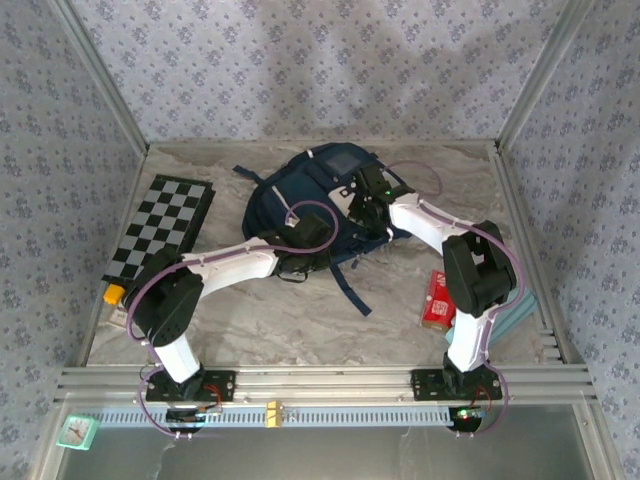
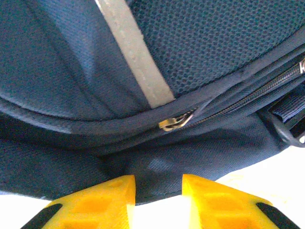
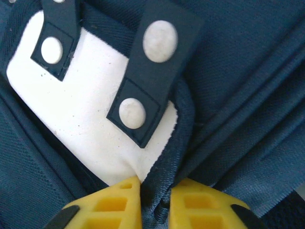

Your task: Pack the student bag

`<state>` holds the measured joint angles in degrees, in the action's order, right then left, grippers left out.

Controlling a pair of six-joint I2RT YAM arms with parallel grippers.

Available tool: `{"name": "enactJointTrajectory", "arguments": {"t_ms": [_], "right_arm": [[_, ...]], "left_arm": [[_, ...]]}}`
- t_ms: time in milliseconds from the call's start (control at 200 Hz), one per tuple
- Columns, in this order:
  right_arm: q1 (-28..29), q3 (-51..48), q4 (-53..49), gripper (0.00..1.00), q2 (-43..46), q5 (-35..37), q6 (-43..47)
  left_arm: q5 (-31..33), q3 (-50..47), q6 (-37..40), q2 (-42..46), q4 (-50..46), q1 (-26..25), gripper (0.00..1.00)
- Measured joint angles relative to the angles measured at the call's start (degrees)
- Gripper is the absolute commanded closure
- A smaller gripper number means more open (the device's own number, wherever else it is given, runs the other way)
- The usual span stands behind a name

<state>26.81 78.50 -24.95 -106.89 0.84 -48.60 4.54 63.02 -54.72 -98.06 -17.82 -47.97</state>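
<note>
White arms (image 1: pixel 240 265), purple cables (image 1: pixel 140 300), yellow gripper fingers (image 2: pixel 95 205)

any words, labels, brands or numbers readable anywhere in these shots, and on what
No text can be read in any view.
Red flat box: pale printed marks, too small and blurred to read.
Small teal clock: face too small to read.
Navy-blue fabric backpack: its white patch and round white snap studs are blank, with no print or logo showing.

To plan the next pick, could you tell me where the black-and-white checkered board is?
In the top view, the checkered board lies on the table's left side, left of the navy-blue fabric backpack.
</note>
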Motion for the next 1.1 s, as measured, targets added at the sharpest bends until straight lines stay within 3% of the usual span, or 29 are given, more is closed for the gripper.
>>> {"name": "enactJointTrajectory", "arguments": {"t_ms": [290,650,875,1099], "right_arm": [[-0.70,-3.17,5.57,1.00,1.60,-1.60,-0.81],[-1.07,-14.23,14.73,1.00,12.07,-6.71,-9.14],[-1.01,-18.64,17.66,1.00,16.92,-8.61,-15.65],[-0.22,-22.18,21.18,1.00,19.54,-8.79,-21.94]], "left_arm": [[-0.20,-0.24,0.13,0.02,-0.04,0.35,0.68],[-0.57,2.84,-0.42,0.00,-0.63,-0.83,0.67],[1.62,8.31,0.20,-0.85,-0.17,-5.14,0.63],[6.82,9.68,0.48,-2.80,-0.46,-9.29,0.50]]}}
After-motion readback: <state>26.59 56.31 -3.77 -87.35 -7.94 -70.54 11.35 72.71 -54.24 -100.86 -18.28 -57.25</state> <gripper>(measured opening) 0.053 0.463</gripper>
